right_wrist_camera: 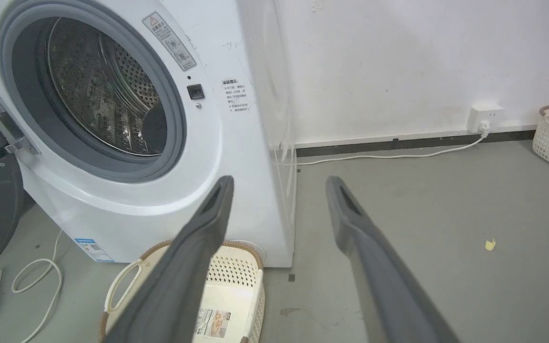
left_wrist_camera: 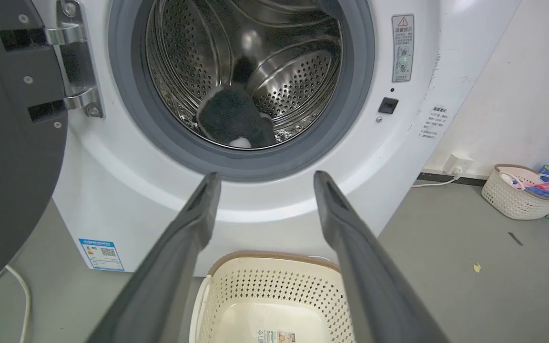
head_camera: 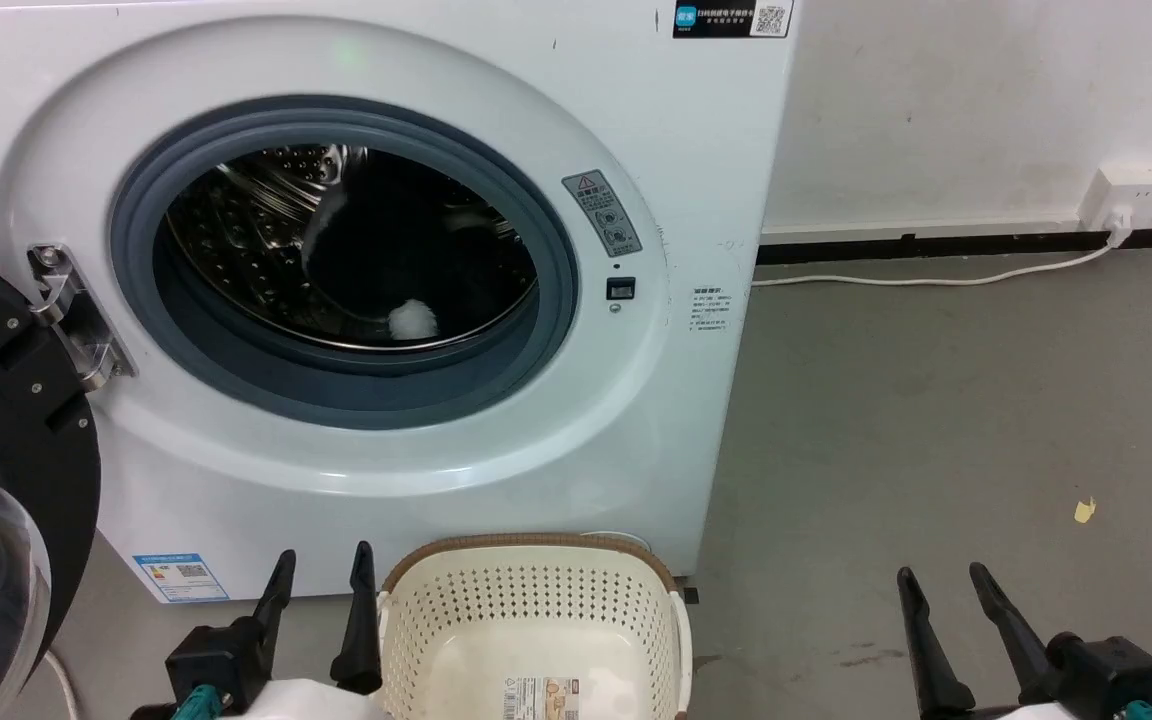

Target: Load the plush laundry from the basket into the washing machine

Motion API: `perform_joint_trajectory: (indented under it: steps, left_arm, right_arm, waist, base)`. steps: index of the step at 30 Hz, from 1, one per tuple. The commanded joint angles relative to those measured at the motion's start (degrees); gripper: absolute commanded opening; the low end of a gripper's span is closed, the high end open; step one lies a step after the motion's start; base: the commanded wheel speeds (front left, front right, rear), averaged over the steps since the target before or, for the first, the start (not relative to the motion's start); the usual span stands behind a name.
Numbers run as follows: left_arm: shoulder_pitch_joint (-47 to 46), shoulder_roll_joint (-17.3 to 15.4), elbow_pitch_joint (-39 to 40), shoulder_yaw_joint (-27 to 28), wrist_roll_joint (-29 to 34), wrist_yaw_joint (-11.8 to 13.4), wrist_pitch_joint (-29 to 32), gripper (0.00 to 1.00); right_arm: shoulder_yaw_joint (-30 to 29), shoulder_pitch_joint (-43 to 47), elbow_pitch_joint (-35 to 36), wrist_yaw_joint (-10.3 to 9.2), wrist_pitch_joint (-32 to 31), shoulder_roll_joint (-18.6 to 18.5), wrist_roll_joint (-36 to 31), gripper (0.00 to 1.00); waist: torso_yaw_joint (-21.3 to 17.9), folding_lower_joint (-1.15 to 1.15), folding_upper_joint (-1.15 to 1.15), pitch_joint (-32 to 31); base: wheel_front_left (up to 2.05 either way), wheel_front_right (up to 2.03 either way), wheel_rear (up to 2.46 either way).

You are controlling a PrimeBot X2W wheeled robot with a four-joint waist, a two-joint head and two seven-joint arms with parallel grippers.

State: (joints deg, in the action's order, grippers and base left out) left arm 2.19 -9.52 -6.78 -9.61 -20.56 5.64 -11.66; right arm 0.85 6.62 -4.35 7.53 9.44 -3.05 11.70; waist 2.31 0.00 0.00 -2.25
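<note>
The white front-loading washing machine [head_camera: 416,440] stands with its black-rimmed glass door [head_camera: 6,430] swung wide at its left side, baring the grey gasket and steel drum. The cream perforated basket [head_camera: 536,600] sits on the floor just before the machine's foot, below the port, with a label sticker on its bare bottom. The plush laundry [left_wrist_camera: 234,119], dark fur with a white tuft, lies low inside the machine's drum. The left tool [head_camera: 325,552] hangs before the machine, fingers spread wide, holding nothing. The right tool [head_camera: 941,572], likewise wide and bare, hangs right of the machine.
</note>
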Motion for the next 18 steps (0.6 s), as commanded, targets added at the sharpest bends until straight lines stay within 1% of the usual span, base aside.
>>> perform_joint_trajectory:
  steps: [1,4,5,18]
  left_arm:
    - [0.32,-0.15,0.3,0.16,-0.26,0.26,-0.35,1.0]
    - [0.25,-0.24,0.25,0.16,-0.33,0.36,-0.45,1.0]
    - [0.0,-0.09,0.04,-0.01,-0.22,0.25,0.0,0.0]
    - [-0.16,0.42,0.46,0.62,1.29,-0.17,0.89,0.0]
  right_arm:
    - [0.02,0.41,0.07,-0.04,0.2,0.17,0.41,1.0]
    - [0.07,0.33,0.09,-0.04,0.2,0.17,0.37,1.0]
    - [0.0,-0.01,0.0,0.0,-0.01,0.0,-0.02,0.0]
    - [-0.1,-0.5,0.32,0.0,-0.77,0.01,-0.87,0.0]
  waist:
    - [0.05,0.0,0.0,0.0]
    - [0.1,0.0,0.0,0.02]
    - [0.09,0.0,0.0,0.03]
    - [-0.09,0.0,0.0,0.2]
  base:
    - [0.0,0.0,0.0]
    - [0.0,0.0,0.0]
    - [0.0,0.0,0.0]
    - [0.0,0.0,0.0]
